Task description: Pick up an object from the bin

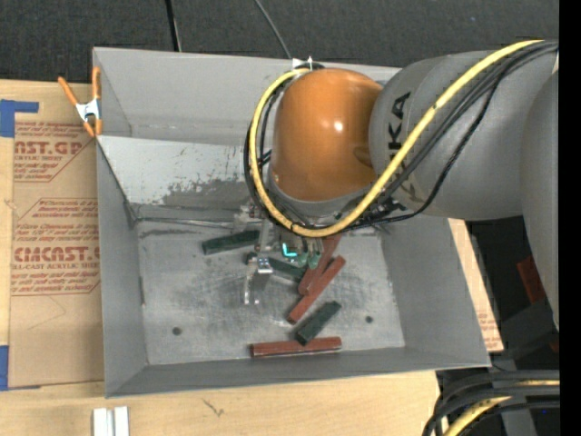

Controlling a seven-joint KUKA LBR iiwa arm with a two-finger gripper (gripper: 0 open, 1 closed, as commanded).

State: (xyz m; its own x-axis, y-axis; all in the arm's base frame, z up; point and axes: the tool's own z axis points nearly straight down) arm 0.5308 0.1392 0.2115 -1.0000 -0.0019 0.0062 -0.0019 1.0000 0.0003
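Note:
My gripper (253, 282) hangs below the orange cover, low over the bin floor left of the middle. A dark green bar (228, 242) lies just up and left of it. Immediately to its right, a reddish-brown bar (323, 276) lies slanted, with a second reddish-brown bar (302, 308) below it. A dark green block (318, 322) rests near that one's lower end. A flat reddish-brown bar (296, 346) lies along the front wall. Nothing shows held in the gripper.
The arm and its orange cover hide the back middle of the bin. Bare scuffed floor lies to the gripper's left and at the far right. The bin's sloped walls close in on all sides.

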